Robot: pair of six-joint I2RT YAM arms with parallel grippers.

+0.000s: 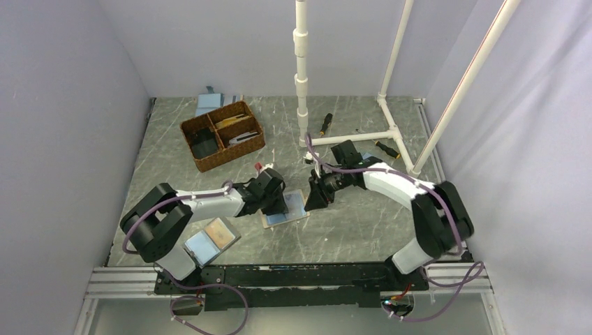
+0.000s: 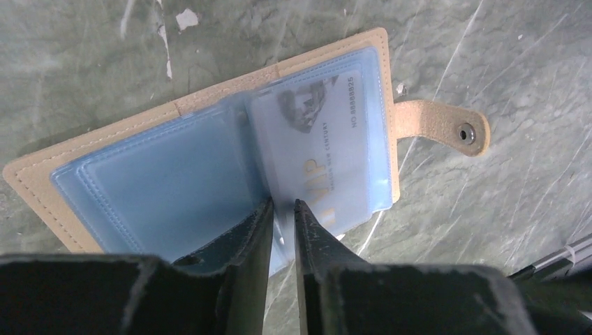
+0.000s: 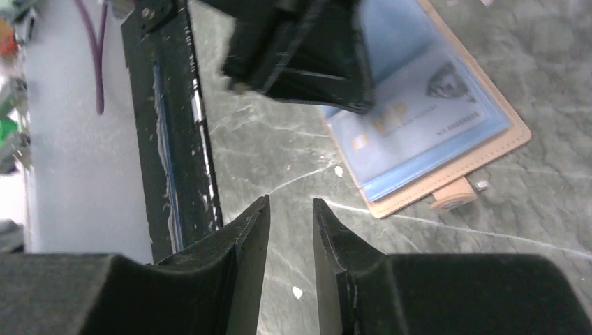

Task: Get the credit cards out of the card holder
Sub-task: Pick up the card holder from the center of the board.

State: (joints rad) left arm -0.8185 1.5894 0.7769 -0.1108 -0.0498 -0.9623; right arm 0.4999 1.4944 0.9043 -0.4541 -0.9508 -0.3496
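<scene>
Grey marbled tabletop, walled in pale lilac: from the top camera we see the card holder (image 1: 297, 209) lying open at centre, the left gripper (image 1: 276, 204) down on it and the right gripper (image 1: 314, 199) just beside its right edge. A wicker basket (image 1: 223, 135) sits at upper left, well apart. At the left wrist, we find the left gripper (image 2: 283, 206) pinched nearly shut on a clear blue sleeve of the card holder (image 2: 167, 181), a VIP card (image 2: 321, 150) showing inside and the snap strap (image 2: 440, 125) lying flat at right. At the right wrist, the right gripper (image 3: 291, 206) hangs over bare table, fingers a narrow gap apart and empty, with the card holder (image 3: 447, 132) at upper right.
</scene>
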